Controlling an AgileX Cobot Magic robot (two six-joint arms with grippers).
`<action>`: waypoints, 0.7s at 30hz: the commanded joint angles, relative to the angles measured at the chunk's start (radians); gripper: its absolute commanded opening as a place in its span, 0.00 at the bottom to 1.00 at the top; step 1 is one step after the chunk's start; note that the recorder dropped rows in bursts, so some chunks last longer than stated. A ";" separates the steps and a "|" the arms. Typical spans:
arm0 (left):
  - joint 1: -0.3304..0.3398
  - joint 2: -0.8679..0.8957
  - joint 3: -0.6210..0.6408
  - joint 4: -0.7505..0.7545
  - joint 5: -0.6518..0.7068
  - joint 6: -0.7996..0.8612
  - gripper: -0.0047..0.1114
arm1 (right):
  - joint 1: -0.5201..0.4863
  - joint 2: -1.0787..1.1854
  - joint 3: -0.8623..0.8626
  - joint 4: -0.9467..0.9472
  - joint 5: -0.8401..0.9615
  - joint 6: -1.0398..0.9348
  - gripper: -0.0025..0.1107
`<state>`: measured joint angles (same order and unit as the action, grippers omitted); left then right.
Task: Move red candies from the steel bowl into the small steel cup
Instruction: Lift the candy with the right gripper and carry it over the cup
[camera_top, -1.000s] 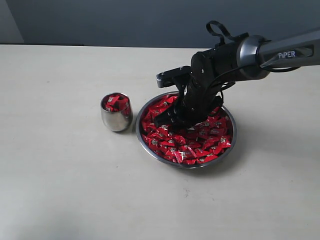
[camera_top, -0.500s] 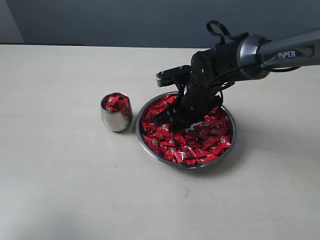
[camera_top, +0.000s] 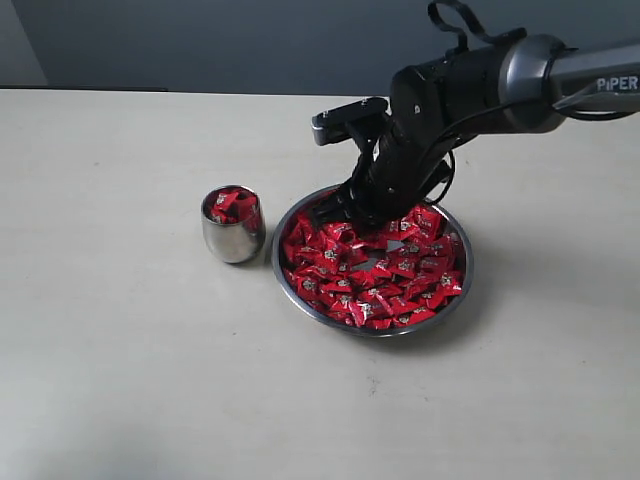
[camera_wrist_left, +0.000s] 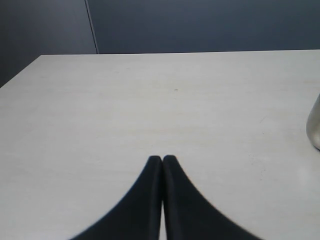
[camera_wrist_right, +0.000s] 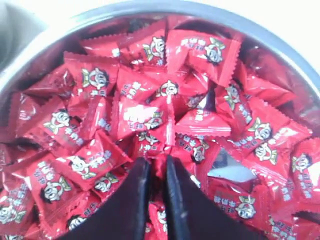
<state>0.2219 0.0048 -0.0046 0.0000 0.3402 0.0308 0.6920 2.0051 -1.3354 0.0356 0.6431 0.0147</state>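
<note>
The steel bowl (camera_top: 372, 333) holds a heap of red candies (camera_top: 375, 280). Left of it stands the small steel cup (camera_top: 233, 238), with several red candies (camera_top: 232, 203) inside. My right gripper (camera_top: 337, 213) hangs just above the bowl's far-left part. In the right wrist view this gripper (camera_wrist_right: 156, 161) is shut on one red candy (camera_wrist_right: 157, 169), with the pile (camera_wrist_right: 150, 85) and the bowl's rim (camera_wrist_right: 150, 7) below it. My left gripper (camera_wrist_left: 162, 159) is shut on nothing over bare table. The cup's side (camera_wrist_left: 315, 127) shows at that view's edge.
The pale table (camera_top: 120, 350) stretches all round the bowl and cup. A dark wall (camera_top: 200, 40) runs along its far edge. The right arm (camera_top: 470, 85) reaches in from the right, above the bowl's back half.
My right gripper has risen out of the candy pile and shifted towards the bowl's far side, its fingers closed on a candy. The cup and bowl have not moved.
</note>
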 joint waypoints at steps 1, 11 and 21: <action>-0.005 -0.005 0.005 0.005 -0.010 -0.001 0.04 | -0.004 -0.030 -0.018 -0.029 0.023 0.004 0.02; -0.005 -0.005 0.005 0.005 -0.010 -0.001 0.04 | -0.004 -0.046 -0.030 -0.036 0.046 0.004 0.02; -0.005 -0.005 0.005 0.005 -0.010 -0.001 0.04 | -0.004 -0.072 -0.172 -0.052 0.125 0.004 0.02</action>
<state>0.2219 0.0048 -0.0046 0.0000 0.3402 0.0308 0.6920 1.9544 -1.4661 -0.0055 0.7502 0.0184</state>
